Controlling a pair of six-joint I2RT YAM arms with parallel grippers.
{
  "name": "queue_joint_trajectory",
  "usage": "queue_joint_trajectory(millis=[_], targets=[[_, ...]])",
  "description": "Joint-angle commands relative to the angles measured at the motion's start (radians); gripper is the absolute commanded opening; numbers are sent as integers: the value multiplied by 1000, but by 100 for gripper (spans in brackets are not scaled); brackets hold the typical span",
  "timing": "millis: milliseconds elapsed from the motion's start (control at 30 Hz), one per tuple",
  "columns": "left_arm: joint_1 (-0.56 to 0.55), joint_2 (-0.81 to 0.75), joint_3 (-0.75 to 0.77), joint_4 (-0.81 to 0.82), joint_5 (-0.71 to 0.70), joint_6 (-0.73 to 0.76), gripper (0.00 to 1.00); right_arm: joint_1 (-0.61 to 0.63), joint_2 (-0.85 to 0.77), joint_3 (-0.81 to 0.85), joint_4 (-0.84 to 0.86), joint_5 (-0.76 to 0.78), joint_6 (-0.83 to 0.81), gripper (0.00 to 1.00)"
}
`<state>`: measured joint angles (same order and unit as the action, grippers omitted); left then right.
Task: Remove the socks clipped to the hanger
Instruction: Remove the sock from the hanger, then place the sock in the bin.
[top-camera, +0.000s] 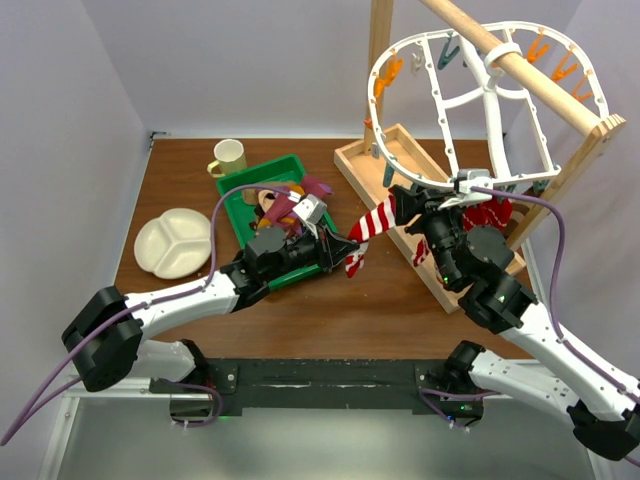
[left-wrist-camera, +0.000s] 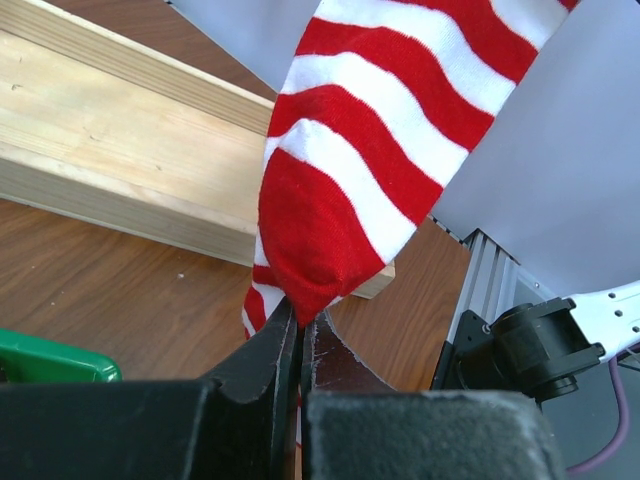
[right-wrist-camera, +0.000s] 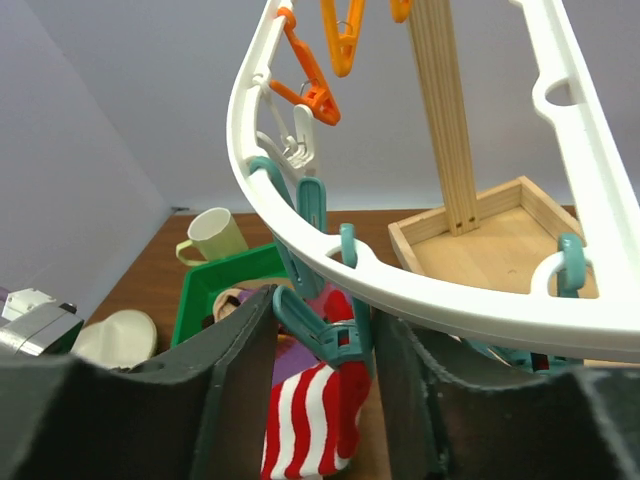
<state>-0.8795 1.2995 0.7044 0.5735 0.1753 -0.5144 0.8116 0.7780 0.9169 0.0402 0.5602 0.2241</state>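
A red-and-white striped sock (top-camera: 374, 226) hangs slanted from a teal clip (right-wrist-camera: 330, 335) on the low rim of the white oval hanger (top-camera: 372, 95). My left gripper (top-camera: 352, 243) is shut on the sock's red heel, seen in the left wrist view (left-wrist-camera: 370, 150) with the fingertips pinched together (left-wrist-camera: 300, 320). My right gripper (top-camera: 405, 200) is open. In the right wrist view (right-wrist-camera: 322, 305) its jaws stand on either side of the teal clip, under the hanger rim (right-wrist-camera: 450, 300). The clip still grips the sock (right-wrist-camera: 310, 420). A red sock (top-camera: 490, 213) hangs behind my right arm.
The hanger hangs from a wooden rail (top-camera: 520, 60) on a stand with a wooden tray base (top-camera: 400, 160). Orange clips (top-camera: 565, 70) dangle at the far rim. A green tray (top-camera: 262, 168) with several socks, a pale cup (top-camera: 229, 157) and a white divided plate (top-camera: 172, 243) lie to the left.
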Motion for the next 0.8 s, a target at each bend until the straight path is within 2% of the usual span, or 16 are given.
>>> queue_joint_trajectory(millis=[0,67,100,267,633,767], targets=[[-6,-29,-3,25,-16,2,0,-2,-8,48,56,15,-5,35],[-4,-31,-6,23,-22,4,0,0,-11,48,52,17,-3,27],[-4,-34,-8,23,-23,2,0,0,-14,48,49,18,1,19],[-6,-49,-26,25,-43,-1,0,0,-19,51,41,18,7,2],[-3,-132,-59,2,-172,8,0,0,-11,59,29,7,23,0],[7,-146,10,-82,-312,30,0,0,-16,56,26,7,27,0]])
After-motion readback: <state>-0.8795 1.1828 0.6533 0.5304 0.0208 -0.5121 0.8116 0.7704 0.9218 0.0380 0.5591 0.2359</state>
